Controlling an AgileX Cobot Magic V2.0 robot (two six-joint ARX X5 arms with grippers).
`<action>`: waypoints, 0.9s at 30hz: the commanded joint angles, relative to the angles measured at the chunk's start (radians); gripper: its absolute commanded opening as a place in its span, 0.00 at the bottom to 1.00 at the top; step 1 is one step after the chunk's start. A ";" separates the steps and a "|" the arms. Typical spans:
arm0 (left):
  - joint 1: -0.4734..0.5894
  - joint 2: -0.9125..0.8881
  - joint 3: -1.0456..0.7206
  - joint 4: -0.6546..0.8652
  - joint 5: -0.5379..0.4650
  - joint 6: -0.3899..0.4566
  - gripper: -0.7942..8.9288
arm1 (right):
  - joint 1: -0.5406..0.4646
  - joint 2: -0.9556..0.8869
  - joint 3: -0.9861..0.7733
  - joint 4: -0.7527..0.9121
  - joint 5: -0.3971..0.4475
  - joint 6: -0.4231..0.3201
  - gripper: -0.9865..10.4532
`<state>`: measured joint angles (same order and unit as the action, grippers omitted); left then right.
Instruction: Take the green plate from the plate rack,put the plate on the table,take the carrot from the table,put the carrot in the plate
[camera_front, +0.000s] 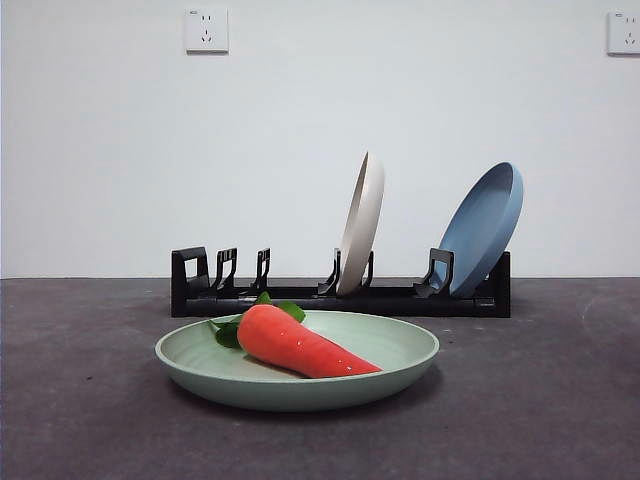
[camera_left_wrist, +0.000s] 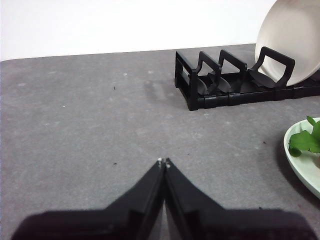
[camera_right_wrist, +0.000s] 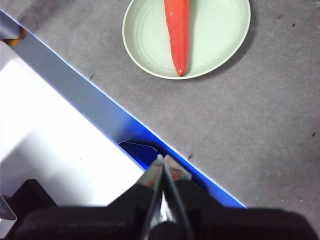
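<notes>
The green plate (camera_front: 400, 352) lies flat on the table (camera_front: 560, 400) in front of the plate rack (camera_front: 300, 297). The carrot (camera_front: 300, 343) lies in the plate, leaves to the left. The right wrist view shows the plate (camera_right_wrist: 215, 35) and the carrot (camera_right_wrist: 178, 30) from above. The left wrist view shows the plate's edge (camera_left_wrist: 300, 157), the carrot's leaves (camera_left_wrist: 306, 139) and the rack (camera_left_wrist: 225, 82). My left gripper (camera_left_wrist: 163, 161) is shut and empty, low over bare table left of the plate. My right gripper (camera_right_wrist: 163, 158) is shut and empty, high over the table's edge. Neither shows in the front view.
A cream plate (camera_front: 361, 222) and a blue plate (camera_front: 485, 226) stand upright in the rack. A blue-edged white surface (camera_right_wrist: 60, 125) lies below the right gripper past the table's edge. A wall stands behind the rack.
</notes>
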<state>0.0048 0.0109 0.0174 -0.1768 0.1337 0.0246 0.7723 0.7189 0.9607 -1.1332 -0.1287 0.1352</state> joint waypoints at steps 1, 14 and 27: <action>0.003 -0.003 -0.014 0.003 0.000 -0.010 0.08 | 0.002 0.000 -0.004 0.002 0.001 0.006 0.09; 0.003 -0.003 -0.014 0.003 -0.001 -0.010 0.08 | 0.002 0.000 -0.004 0.002 0.001 0.006 0.09; 0.003 -0.003 -0.014 0.003 -0.001 -0.010 0.08 | -0.420 -0.216 -0.137 0.468 -0.055 -0.107 0.09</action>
<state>0.0048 0.0109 0.0174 -0.1768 0.1337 0.0242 0.3882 0.5163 0.8593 -0.6975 -0.1772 0.0399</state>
